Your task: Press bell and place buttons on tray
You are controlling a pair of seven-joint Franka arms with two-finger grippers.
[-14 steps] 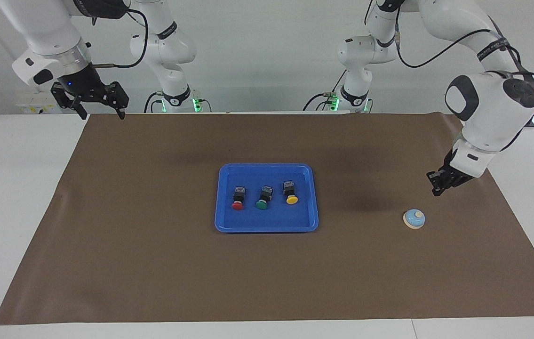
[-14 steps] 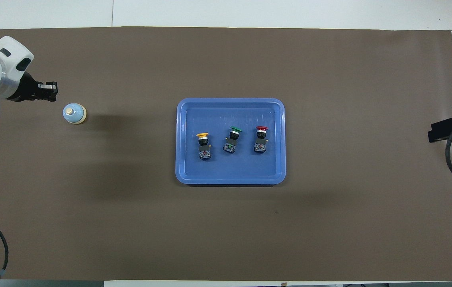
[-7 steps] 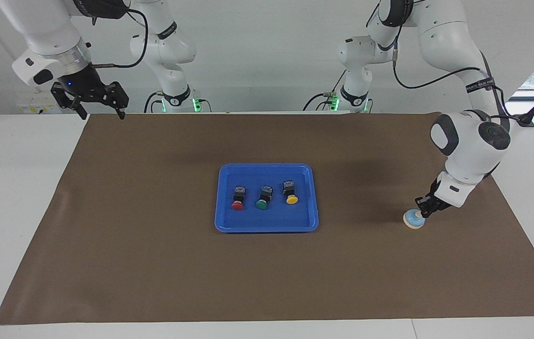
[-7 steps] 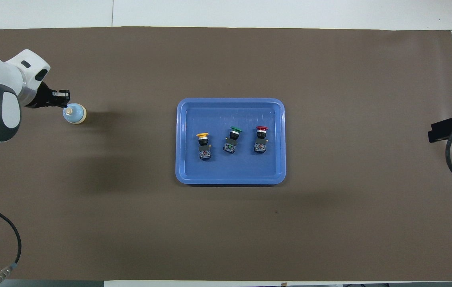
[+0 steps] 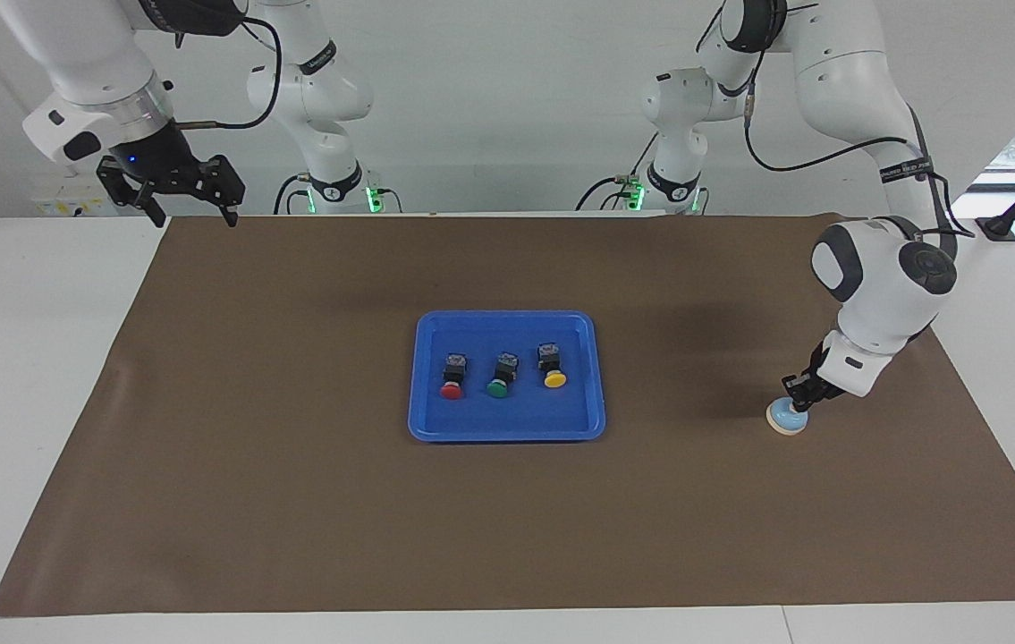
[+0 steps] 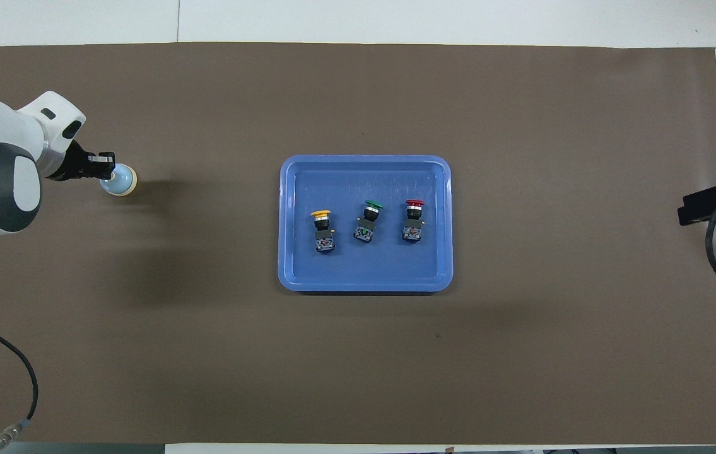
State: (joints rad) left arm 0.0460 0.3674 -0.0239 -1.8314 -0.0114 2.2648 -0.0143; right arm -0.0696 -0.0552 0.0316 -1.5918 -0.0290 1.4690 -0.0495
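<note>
The bell (image 5: 786, 418), a small light-blue dome on a cream rim, sits on the brown mat (image 5: 292, 501) at the left arm's end of the bench, well apart from the tray (image 5: 422, 376). The left pincer (image 5: 797, 402), fingertips together, has come down since a second ago from beside the bell onto its top; the knob is covered, so contact appears made but cannot be confirmed. The glossy blue rectangular tray with rounded corners and raised rim lies mid-mat, unmoved, carrying the buttons in a row: red (image 5: 452, 377), green (image 5: 500, 376), yellow (image 5: 552, 367), mushroom caps on black bodies. The right pincer (image 5: 190, 212) waits with fingers spread over the mat's edge.
</note>
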